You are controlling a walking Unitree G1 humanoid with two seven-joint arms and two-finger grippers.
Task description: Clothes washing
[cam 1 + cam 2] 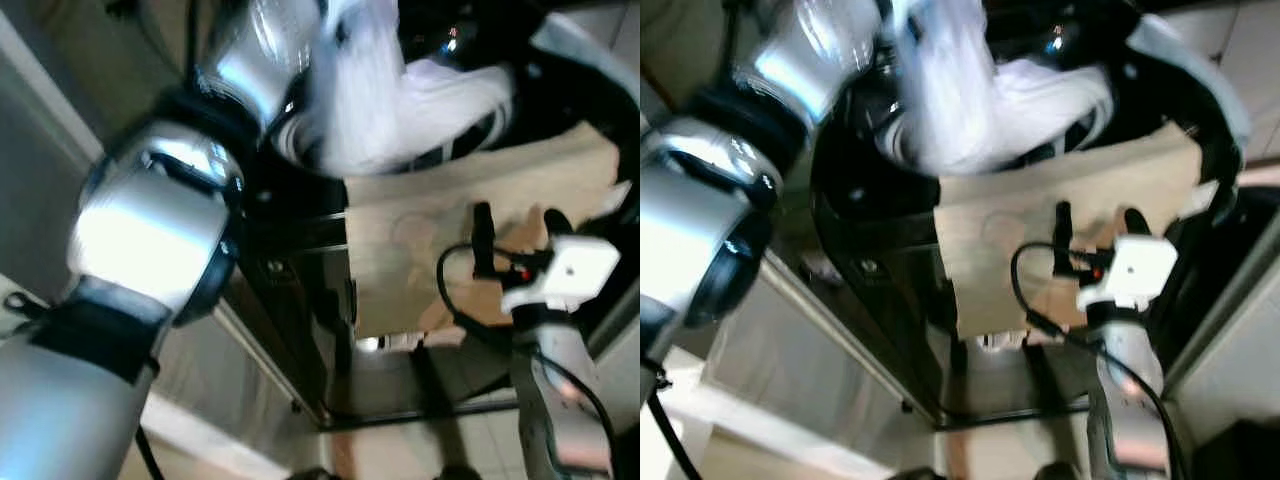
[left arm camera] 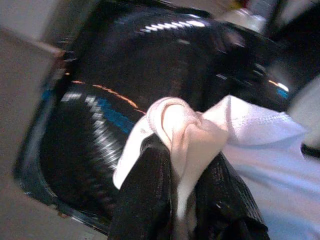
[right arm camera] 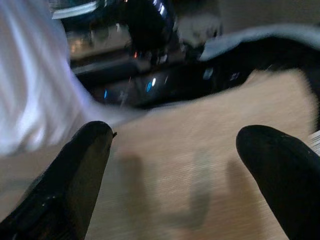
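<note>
A black washing machine (image 1: pixel 290 215) stands below me with its dark drum opening (image 1: pixel 455 45) at the top. My left gripper (image 2: pixel 180 152) is shut on a white garment (image 1: pixel 380 90), which hangs blurred over that opening. A tan cloth (image 1: pixel 420 240) lies draped over the machine's near rim and down its front. My right gripper (image 1: pixel 518 225) hovers just above this tan cloth (image 3: pixel 200 170), its fingers (image 3: pixel 85 165) spread wide with nothing between them. The white garment (image 3: pixel 35 90) hangs beside it.
A pale wall or cabinet panel (image 1: pixel 40 160) runs along the machine's left side. Tiled floor (image 1: pixel 470 440) shows below the machine's front. A black cable (image 1: pixel 447 285) loops off my right wrist. My left arm's silver elbow (image 1: pixel 150 230) covers much of the left.
</note>
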